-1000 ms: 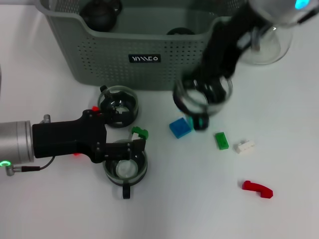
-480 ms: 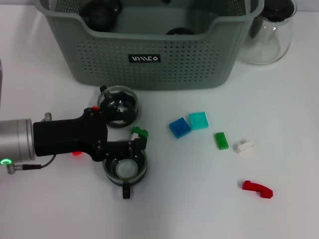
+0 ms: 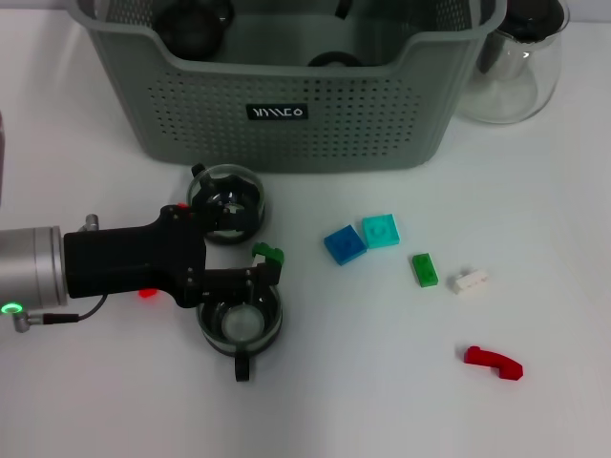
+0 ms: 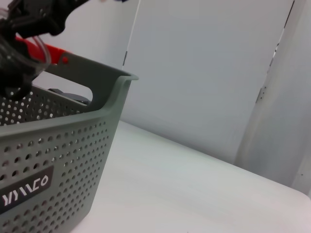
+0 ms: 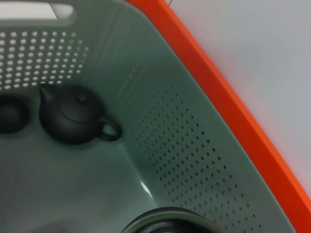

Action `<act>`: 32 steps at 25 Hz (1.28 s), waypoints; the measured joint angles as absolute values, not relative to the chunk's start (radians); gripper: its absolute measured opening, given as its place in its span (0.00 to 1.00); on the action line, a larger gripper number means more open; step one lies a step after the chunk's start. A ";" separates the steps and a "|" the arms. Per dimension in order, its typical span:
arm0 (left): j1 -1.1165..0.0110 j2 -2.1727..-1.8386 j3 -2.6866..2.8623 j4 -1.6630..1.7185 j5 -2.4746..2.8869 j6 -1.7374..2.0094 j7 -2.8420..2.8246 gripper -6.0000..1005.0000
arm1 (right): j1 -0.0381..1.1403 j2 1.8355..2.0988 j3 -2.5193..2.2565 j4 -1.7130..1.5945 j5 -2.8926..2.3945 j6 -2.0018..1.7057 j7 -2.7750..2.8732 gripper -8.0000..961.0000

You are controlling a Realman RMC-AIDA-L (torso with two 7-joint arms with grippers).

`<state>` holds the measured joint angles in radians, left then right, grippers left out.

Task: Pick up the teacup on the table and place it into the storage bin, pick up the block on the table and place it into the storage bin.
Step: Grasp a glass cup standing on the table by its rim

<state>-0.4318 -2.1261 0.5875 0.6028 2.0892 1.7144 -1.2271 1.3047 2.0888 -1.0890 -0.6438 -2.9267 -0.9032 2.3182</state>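
Head view showed the left end effector [image 3: 234, 283] spread open over a glass teacup [image 3: 240, 324] on the tabletop [image 3: 401, 391] (presumably for grasping), short of the storage bin [image 3: 286, 114].

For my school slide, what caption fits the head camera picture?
Left gripper reaches a glass teacup on the table, near scattered blocks and the storage bin.
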 joint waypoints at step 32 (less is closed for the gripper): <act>-0.423 -2.128 0.587 0.603 2.089 1.709 -1.229 0.75 | 1.270 2.099 -1.320 -0.446 -2.930 -0.693 2.346 0.16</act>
